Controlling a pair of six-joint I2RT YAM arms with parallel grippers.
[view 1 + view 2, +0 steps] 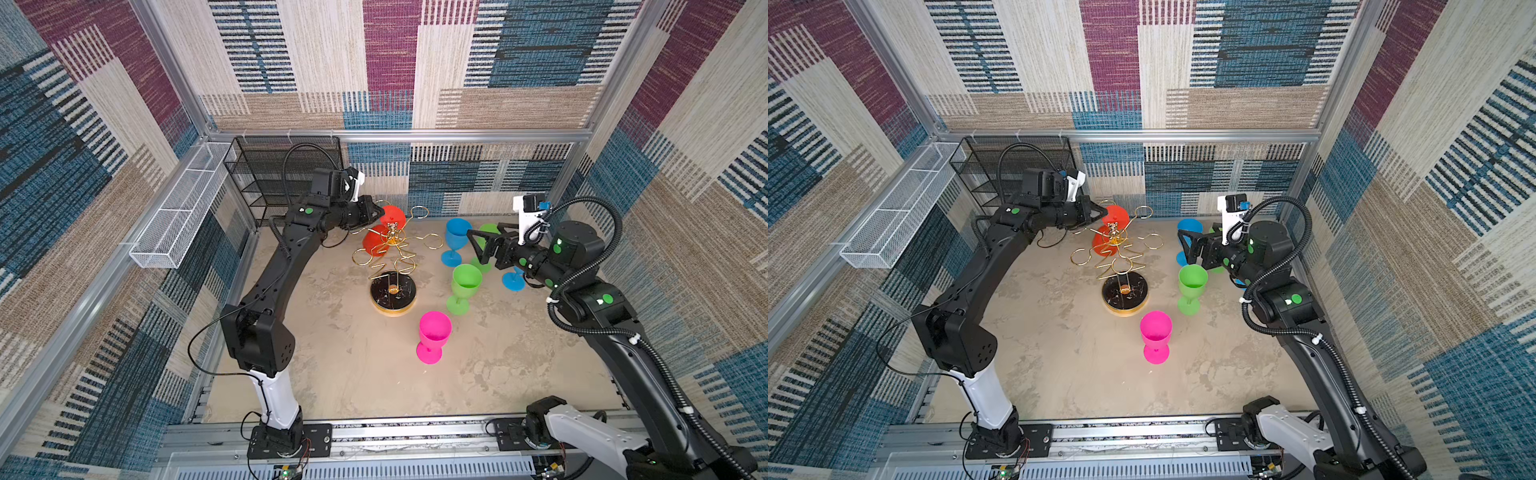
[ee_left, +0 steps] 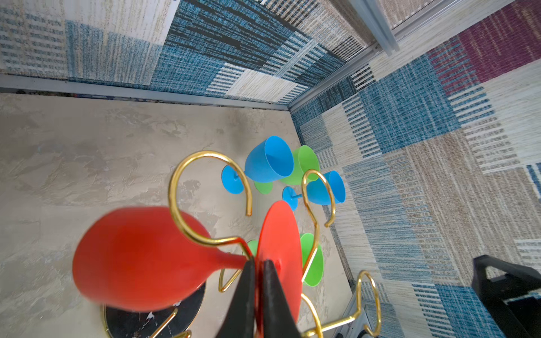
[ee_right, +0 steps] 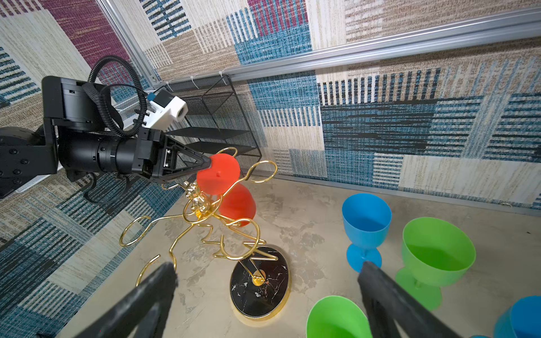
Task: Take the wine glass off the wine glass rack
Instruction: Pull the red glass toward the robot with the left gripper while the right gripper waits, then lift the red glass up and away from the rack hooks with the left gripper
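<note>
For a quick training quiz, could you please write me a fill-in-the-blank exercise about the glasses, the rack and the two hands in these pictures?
The only wine glass hanging on the wine glass rack is coloured ____. The left hand is shut on its foot, while the right hand is wide ____. In front of the rack, a lone glass stands upright, coloured ____.
Missing words: red; open; pink.

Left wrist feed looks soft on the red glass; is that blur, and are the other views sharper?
Left wrist: the red wine glass bowl is smeared soft, and its foot at the left tool is crisper. Right wrist: the right tool tips blur, the wine glass rack is sharp. Both top views: sharp, evenly lit, no glare.
</note>
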